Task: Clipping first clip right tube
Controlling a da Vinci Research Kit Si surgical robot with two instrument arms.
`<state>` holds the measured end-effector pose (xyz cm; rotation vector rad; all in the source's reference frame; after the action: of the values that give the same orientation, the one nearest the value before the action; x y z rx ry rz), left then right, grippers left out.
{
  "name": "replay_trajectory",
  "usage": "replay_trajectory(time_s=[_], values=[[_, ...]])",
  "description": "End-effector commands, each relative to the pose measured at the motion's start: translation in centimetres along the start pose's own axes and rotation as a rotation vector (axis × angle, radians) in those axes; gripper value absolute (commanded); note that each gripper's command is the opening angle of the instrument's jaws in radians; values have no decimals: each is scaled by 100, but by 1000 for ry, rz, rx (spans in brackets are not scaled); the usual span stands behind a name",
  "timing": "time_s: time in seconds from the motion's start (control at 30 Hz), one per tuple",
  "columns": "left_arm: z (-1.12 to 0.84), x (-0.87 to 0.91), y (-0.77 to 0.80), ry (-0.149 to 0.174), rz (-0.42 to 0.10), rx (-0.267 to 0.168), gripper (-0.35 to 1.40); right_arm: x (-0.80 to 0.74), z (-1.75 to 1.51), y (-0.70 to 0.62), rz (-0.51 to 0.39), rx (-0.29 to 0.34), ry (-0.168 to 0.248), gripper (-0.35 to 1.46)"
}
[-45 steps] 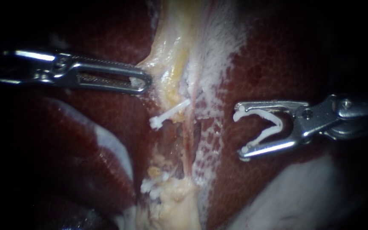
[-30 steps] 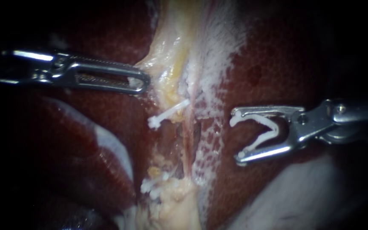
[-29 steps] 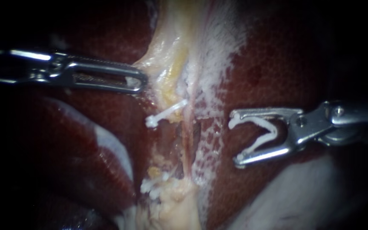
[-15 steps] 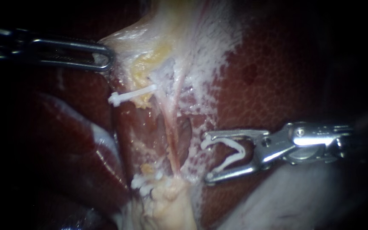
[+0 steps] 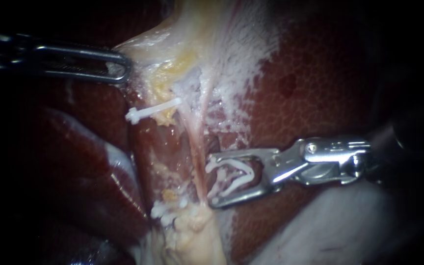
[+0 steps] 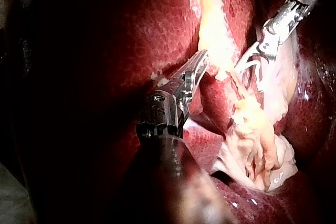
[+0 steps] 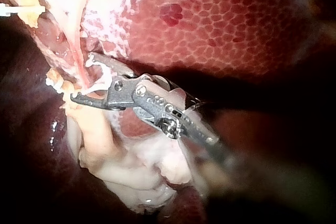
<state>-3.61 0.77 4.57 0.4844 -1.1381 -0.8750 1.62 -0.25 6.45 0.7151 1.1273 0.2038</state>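
My right instrument (image 5: 212, 181) comes in from the right, its jaws wide apart around an open white clip (image 5: 229, 179) that touches both jaws. The clip's tips sit right against the thin pink right tube (image 5: 198, 147), on its right side. In the right wrist view the same instrument (image 7: 84, 77) and clip (image 7: 102, 83) meet that tube (image 7: 79, 64). My left instrument (image 5: 119, 68) is shut on the edge of the pale gallbladder tissue (image 5: 172, 44) and holds it taut to the upper left. The left wrist view shows that grip (image 6: 202, 59).
A closed white clip (image 5: 148, 112) crosses the tissue left of the tube. More white clips (image 5: 165, 211) sit at the yellowish stump (image 5: 192, 230) below. Dark red liver (image 5: 320, 83) surrounds everything. A pale lobe (image 5: 339, 225) lies under the right instrument's shaft.
The left instrument has pulled the pale tissue up and left, stretching the tubes. The right instrument has moved left with its clip, from over the liver to the right tube.
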Motion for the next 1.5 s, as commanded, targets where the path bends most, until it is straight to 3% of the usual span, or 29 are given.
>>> replay_trajectory(time_s=[0.03,0.37,0.63,0.9,1.37,1.5], values=[[0,0,0,0,2,0,-35,0,1,0,-3,5,-1,58],[1,0,-1,0,2,-1,-35,11,23,5,23,37,-2,55],[1,0,-1,0,2,-1,-35,15,28,-2,82,100,57,53],[1,0,-1,0,2,-1,-35,14,18,-7,91,160,56,50],[2,0,-1,0,2,-1,-35,13,10,-7,108,167,54,41],[2,0,-1,0,2,-1,-35,13,11,-1,109,166,54,30]])
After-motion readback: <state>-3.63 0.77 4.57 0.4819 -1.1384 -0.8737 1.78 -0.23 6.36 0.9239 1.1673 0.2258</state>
